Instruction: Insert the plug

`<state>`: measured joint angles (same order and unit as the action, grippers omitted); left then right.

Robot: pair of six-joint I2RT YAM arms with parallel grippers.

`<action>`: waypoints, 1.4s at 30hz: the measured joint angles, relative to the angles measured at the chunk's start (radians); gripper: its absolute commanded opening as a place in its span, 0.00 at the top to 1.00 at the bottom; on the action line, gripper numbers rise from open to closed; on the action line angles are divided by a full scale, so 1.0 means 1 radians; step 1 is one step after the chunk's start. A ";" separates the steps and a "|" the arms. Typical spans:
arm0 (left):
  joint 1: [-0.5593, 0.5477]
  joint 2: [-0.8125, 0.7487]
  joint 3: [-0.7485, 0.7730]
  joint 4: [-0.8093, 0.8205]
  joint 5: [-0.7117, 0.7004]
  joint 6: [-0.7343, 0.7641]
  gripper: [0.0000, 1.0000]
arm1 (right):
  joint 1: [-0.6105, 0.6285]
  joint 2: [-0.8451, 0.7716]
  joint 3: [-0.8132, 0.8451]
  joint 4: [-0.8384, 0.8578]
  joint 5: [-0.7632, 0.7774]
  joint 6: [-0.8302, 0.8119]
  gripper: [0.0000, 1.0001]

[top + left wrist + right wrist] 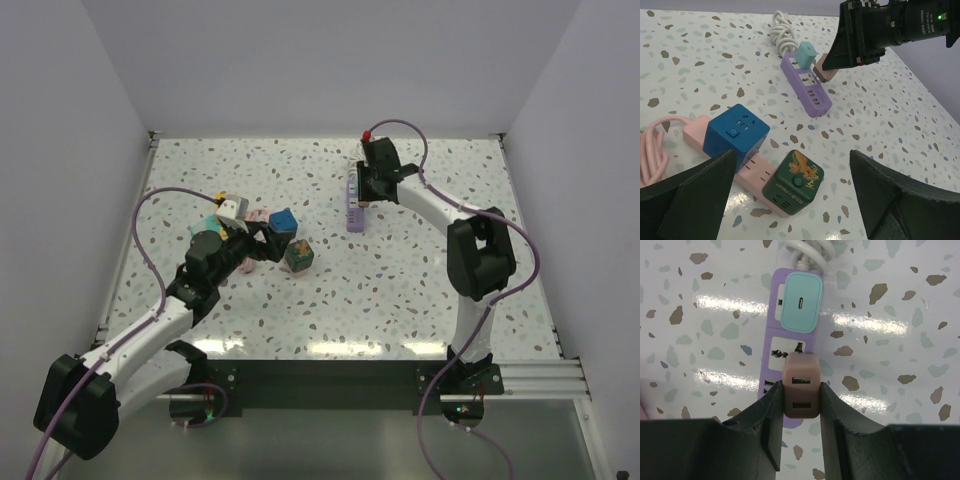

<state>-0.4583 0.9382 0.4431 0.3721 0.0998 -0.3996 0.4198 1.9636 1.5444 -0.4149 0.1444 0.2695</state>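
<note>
Left hand gapes wide, holding nothing, over a pink power strip carrying a blue cube and a green cube; farther back, right hand pinches the brown plug over the purple power strip on the worktop, near its seated teal charger.

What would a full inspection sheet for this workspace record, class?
Surface: speckled white table, glare patches.
Job's things: brown plug held over purple power strip, apparently not seated; teal adapter already plugged into it.
Clutter: pink power strip carrying blue cube and green cube.
Grippers: right gripper shut on brown plug; left gripper open, empty.
Cables: white cord coiled at the purple strip's far end; pink cord beside the pink strip; purple cables along the arms.
Surroundings: plain pale walls; nothing else seen.
</note>
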 measured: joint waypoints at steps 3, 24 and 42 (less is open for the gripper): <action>0.000 0.005 0.000 0.000 0.000 0.000 0.00 | 0.001 0.000 0.000 0.004 -0.009 0.003 1.00; 0.000 0.018 0.000 0.000 0.000 0.000 0.00 | 0.006 0.024 0.000 0.047 -0.006 0.033 1.00; 0.000 0.027 0.000 0.000 0.000 0.000 0.00 | 0.021 0.048 0.010 0.047 0.057 0.047 1.00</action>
<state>-0.4583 0.9649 0.4431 0.3717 0.1001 -0.3996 0.4404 2.0121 1.5539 -0.3683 0.2012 0.3164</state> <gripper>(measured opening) 0.997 0.325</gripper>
